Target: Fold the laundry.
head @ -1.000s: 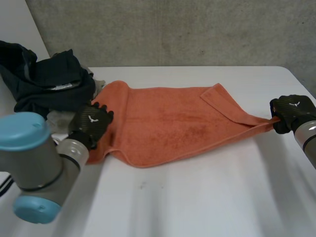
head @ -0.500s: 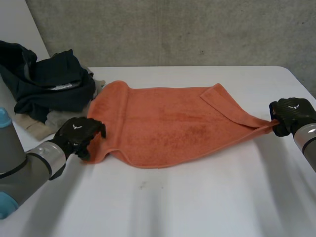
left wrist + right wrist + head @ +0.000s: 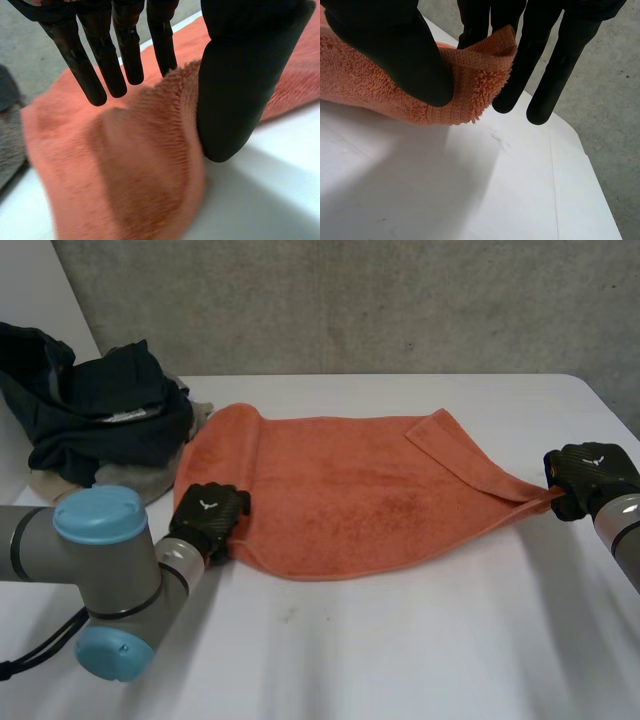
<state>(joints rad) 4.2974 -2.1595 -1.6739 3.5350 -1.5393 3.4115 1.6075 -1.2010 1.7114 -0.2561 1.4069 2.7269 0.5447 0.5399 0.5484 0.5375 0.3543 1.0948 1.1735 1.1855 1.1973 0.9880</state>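
Towel (image 3: 350,490), white-logoed left hand (image 3: 208,520), right hand (image 3: 588,478)

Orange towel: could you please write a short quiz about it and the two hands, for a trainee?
1. True or false: the right hand pinches a corner of the orange towel.
2. What lies on the table beside the towel's end? A) pile of dark clothes B) basket C) plate
3. Fill in: the ___ hand is at the towel corner nearest that pile.
Key: 1 true; 2 A; 3 left hand.

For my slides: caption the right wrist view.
Right hand pinches a corner of the orange towel over the white table.
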